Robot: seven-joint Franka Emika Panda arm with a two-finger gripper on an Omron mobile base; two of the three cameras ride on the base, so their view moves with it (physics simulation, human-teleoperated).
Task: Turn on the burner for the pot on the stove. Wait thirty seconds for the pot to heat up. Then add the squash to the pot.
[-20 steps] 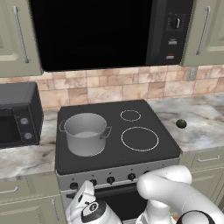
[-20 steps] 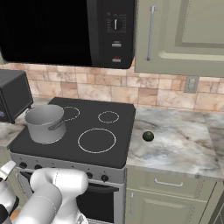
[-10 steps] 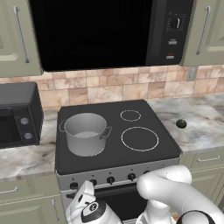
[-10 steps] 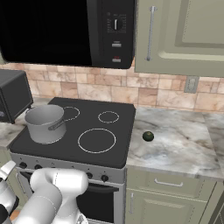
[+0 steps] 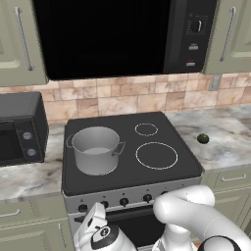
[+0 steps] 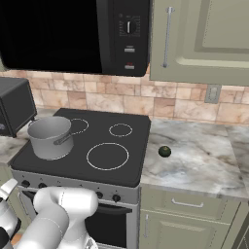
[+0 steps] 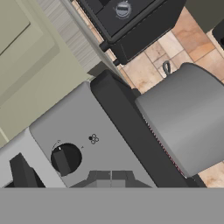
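The grey steel pot stands on the front left of the black glass stove and hides the burner beneath it. A faint reddish line runs along the pot's base in the hand view. The small dark green squash lies on the marble counter right of the stove. My gripper is shut on nothing, just in front of the silver panel's left end. A black knob sits close beside the fingertips.
A row of black knobs lines the front panel. A black toaster oven stands on the counter left of the stove, and a microwave hangs above. A large white ring and a small one mark the right burners.
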